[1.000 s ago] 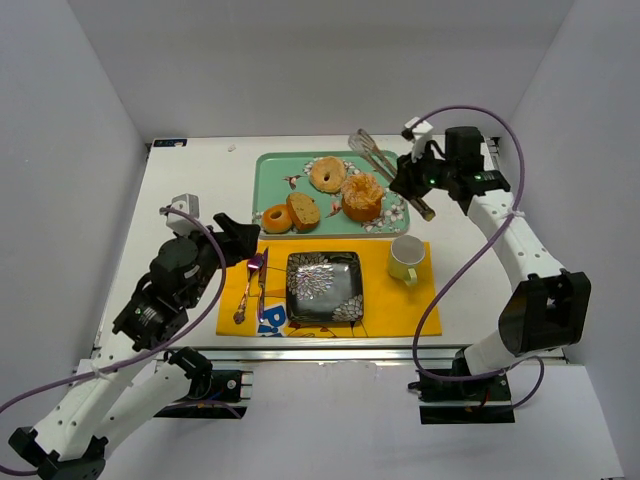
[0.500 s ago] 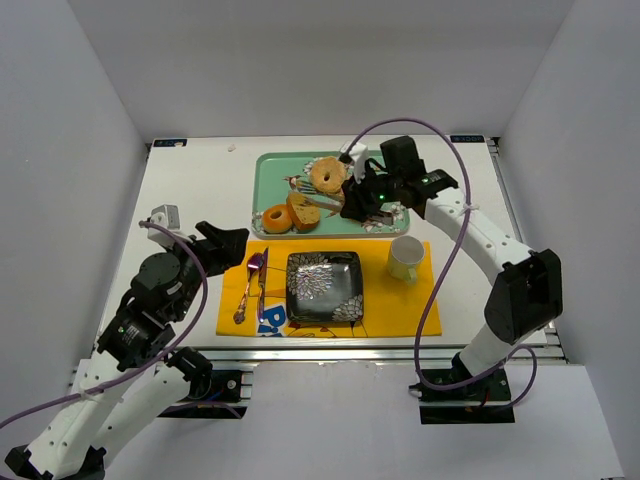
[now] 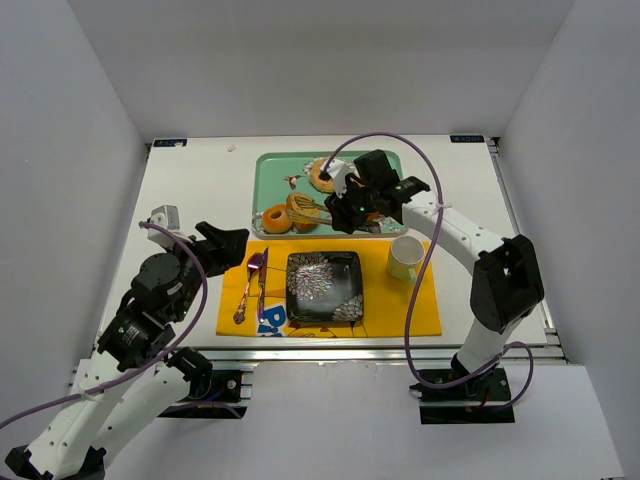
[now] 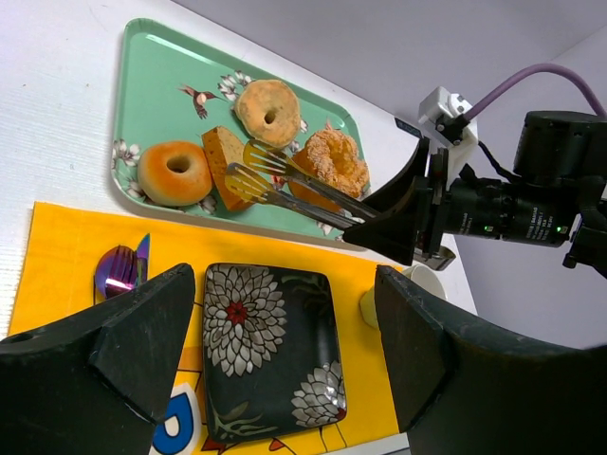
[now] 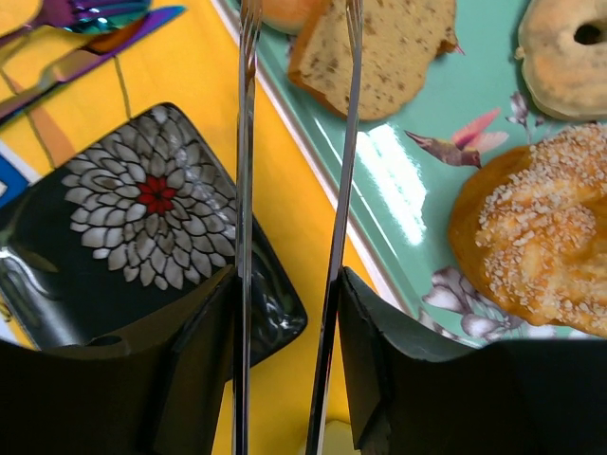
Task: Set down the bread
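Over the green tray [image 4: 152, 95], the right hand [image 5: 287, 322] grips tongs [image 4: 303, 190], tips at the bread [image 4: 223, 156].

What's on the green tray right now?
Bread, orange donut, pale bagel, seeded ring. Tongs in the right claw cross the ring and hide part of the bread.

No legible word, brand or number anywhere. Only blue printed marks [image 3: 272, 318] on the yellow placemat [image 3: 395, 300], partly hidden under the black flowered plate [image 3: 324, 286], too cut off to read.
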`<state>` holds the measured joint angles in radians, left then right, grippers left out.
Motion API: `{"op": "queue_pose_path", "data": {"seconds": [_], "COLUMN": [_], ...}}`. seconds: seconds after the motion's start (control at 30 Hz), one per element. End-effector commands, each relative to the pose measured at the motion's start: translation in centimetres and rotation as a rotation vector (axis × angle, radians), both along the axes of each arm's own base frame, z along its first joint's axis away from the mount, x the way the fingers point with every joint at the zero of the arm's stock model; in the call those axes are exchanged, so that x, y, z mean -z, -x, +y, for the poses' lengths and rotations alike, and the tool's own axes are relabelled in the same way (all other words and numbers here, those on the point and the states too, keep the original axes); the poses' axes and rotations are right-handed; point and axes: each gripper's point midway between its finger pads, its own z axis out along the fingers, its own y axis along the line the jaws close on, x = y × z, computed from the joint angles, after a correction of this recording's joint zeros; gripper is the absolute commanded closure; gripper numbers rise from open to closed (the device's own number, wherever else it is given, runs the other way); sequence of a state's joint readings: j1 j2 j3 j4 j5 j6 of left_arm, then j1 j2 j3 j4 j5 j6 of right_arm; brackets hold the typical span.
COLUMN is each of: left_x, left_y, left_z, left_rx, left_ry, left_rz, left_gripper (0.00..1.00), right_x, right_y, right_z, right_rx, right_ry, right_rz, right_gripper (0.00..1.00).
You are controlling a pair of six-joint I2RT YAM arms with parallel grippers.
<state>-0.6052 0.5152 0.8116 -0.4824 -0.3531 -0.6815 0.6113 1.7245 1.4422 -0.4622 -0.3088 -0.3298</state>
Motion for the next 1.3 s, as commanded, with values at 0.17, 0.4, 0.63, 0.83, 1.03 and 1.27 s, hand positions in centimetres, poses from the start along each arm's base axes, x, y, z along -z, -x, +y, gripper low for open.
{"op": "queue_pose_path", "data": {"seconds": [0.17,0.4,0.63,0.83,1.03,1.27], "left_x": [0.4,0.7,0.8,0.7,0.3,0.0], "left_y": [-0.1,-0.2,-0.2,-0.4,-0.5,-0.5], "left_z": [-0.3,-0.2,0.0,-0.1,-0.2,-0.3], "left_rx": [0.005,0.000,-0.008,-0.009,-0.007,0.003], "left_ry": [0.001,-0.003,-0.006,-0.011,-0.010,-0.013], "left_rz": [0.009,0.012,0.009,0.007,-0.004,-0.008], "left_gripper": [0.15,0.15,0.14,0.14,0.14,0.14], "right_x": [0.8,2.2,3.3,3.1,0.1,-3.7], "right_y": [-1.6,-1.4,-1.7,-1.2,-0.3,2.7], "right_z": [0.7,0.7,0.1,-0.1,-0.3,-1.0], "right_rx": [0.020,0.030,0.058,0.052,0.042,0.008], "right_ry": [0.033,0.059,0.096,0.094,0.042,-0.049], "right_rz": [-0.087,-0.060,-0.066,-0.054,-0.082,-0.098], "right_gripper": [0.48,0.48,0.51,0.68,0.88,0.91]}}
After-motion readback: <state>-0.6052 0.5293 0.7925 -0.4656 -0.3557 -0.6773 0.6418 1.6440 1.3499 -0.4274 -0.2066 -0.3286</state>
